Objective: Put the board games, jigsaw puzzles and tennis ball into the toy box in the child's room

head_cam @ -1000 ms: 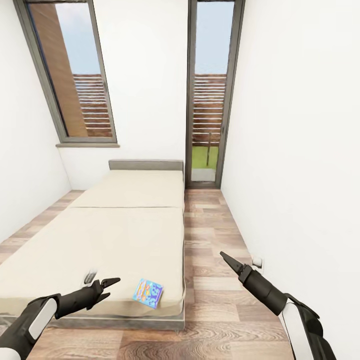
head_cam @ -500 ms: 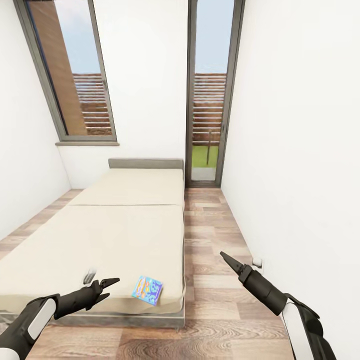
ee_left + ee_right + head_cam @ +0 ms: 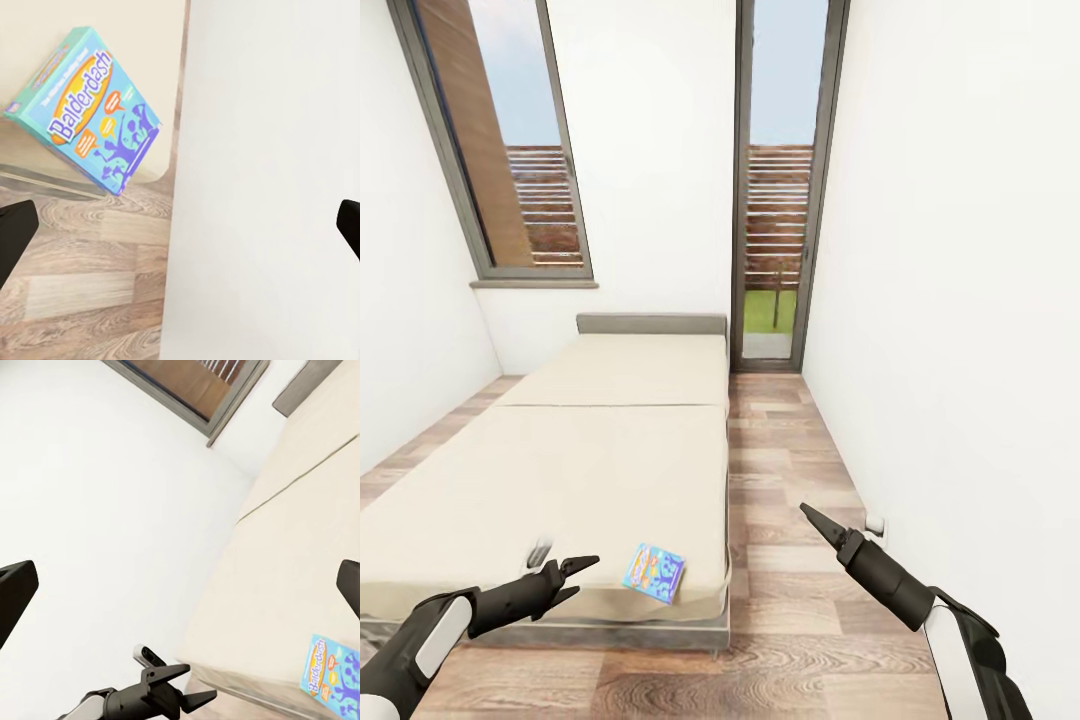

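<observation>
A small blue board game [image 3: 655,572] printed "Balderdash" lies flat on the bed [image 3: 610,450], close to its foot edge and near corner. The left wrist view has the same box [image 3: 86,109] lying by the mattress edge. My left gripper [image 3: 588,575] hovers open a little left of the box, over the foot of the bed, holding nothing. My right gripper [image 3: 805,510] is raised over the wooden floor right of the bed; its fingertips [image 3: 15,592] stand wide apart and empty. The right wrist view takes in the left gripper [image 3: 199,682] and the box [image 3: 330,671].
A narrow strip of wooden floor [image 3: 790,470] runs between the bed and the white right wall [image 3: 960,300]. A glass door [image 3: 775,190] and a window [image 3: 500,150] are at the far end.
The whole picture has shifted slightly, so more floor shows below the bed's foot: the camera has moved. Both arms keep their pose, and the blue box lies where it was.
</observation>
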You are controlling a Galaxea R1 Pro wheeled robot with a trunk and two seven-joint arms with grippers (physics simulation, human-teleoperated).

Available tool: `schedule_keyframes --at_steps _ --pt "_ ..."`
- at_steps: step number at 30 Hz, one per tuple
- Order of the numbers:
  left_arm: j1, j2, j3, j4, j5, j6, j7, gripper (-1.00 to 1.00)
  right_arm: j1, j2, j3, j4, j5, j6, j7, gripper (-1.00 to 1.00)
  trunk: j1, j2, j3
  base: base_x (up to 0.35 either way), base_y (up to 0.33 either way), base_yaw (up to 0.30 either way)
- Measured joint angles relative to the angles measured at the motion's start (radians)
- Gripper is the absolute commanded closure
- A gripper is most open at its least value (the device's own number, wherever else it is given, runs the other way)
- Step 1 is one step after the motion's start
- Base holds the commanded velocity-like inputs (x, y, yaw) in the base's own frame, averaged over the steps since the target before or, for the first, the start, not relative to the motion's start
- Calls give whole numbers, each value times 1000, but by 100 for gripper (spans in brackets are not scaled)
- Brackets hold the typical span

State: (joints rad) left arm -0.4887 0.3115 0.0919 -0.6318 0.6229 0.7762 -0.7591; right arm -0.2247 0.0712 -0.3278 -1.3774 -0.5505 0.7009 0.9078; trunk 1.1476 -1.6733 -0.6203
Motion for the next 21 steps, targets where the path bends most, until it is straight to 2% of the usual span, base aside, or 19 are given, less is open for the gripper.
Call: schedule_keyframes --at_steps 21 --pt "0 -7 -1 1 -5 -15 7 -100 0 0 0 1 1 0 0 -100 81 -147 -66 0 0 0"
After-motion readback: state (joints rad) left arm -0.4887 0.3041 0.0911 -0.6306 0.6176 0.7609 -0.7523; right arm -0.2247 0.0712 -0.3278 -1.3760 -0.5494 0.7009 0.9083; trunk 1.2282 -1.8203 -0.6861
